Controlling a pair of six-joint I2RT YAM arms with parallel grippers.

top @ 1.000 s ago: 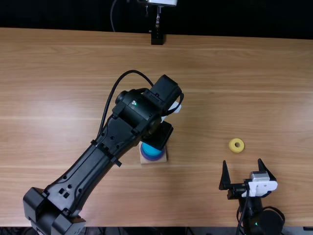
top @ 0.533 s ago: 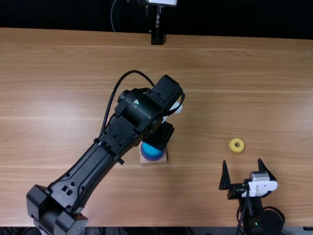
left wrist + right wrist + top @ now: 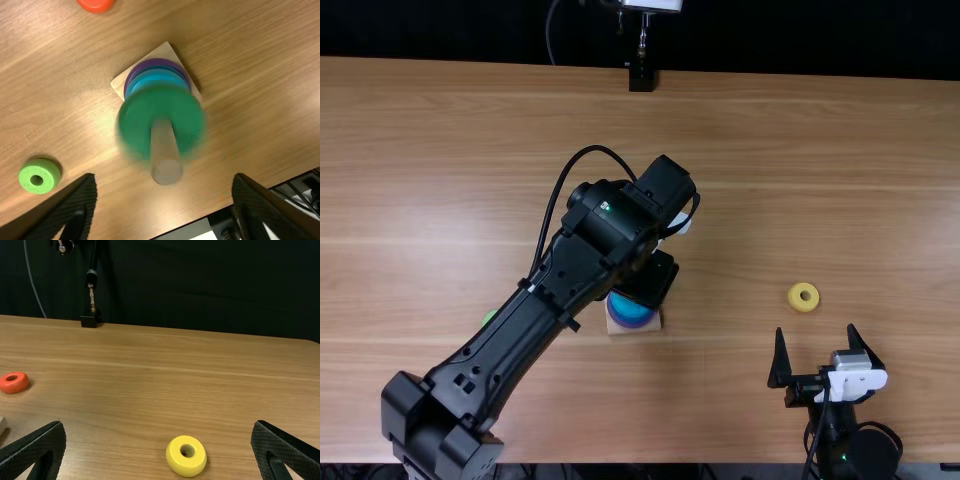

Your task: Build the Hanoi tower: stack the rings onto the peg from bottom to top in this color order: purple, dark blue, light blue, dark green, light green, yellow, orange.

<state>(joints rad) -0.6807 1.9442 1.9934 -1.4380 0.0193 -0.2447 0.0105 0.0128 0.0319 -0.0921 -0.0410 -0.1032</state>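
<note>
My left gripper is over the wooden base; in the left wrist view the gripper stands open, fingers apart. The peg rises through a dark green ring, above a light blue ring and a purple ring. A light green ring lies on the table, its edge showing beside the left forearm in the top view. My right gripper stands open; in its wrist view the gripper holds nothing. The yellow ring lies just beyond it.
An orange ring lies on the table, beyond the base. The left forearm crosses high over the table's left half. A black stand is at the far edge.
The left arm has shifted slightly to the right, mostly at its forearm and elbow, uncovering a light green edge beside it. The right arm and yellow ring have not moved.
</note>
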